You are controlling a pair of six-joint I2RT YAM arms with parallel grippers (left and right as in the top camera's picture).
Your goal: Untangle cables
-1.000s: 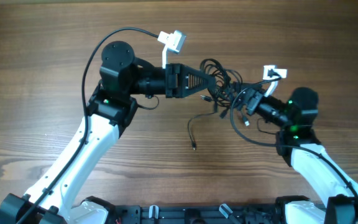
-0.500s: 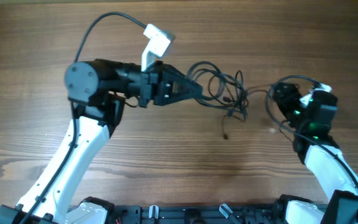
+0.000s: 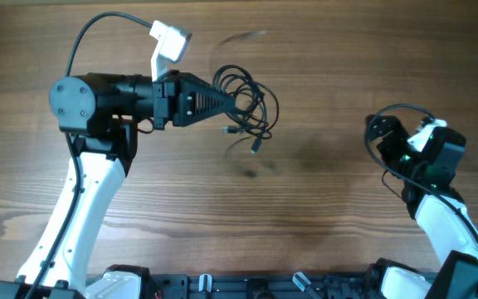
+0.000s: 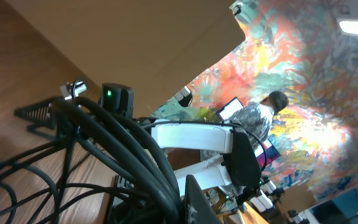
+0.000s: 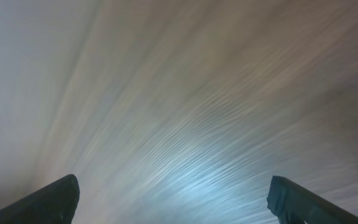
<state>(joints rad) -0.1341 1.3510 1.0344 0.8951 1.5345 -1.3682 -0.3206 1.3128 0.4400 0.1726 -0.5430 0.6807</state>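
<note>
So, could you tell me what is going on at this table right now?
Two robot arms are working on a tangle of thin black cables. The left gripper has its jaws shut on the bundle and holds it out over the wooden table, with loops and a plug end hanging loose. The right gripper sits well off to the right, jaws wide open and empty. The cables look knotted together in one clump, so the untangling is not done.

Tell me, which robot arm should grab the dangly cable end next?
The right arm, probably. The left claw is shut on the cables, holding the bundle, so it is busy. The right claw is open and empty, free to come over and pull the loose end.
</note>
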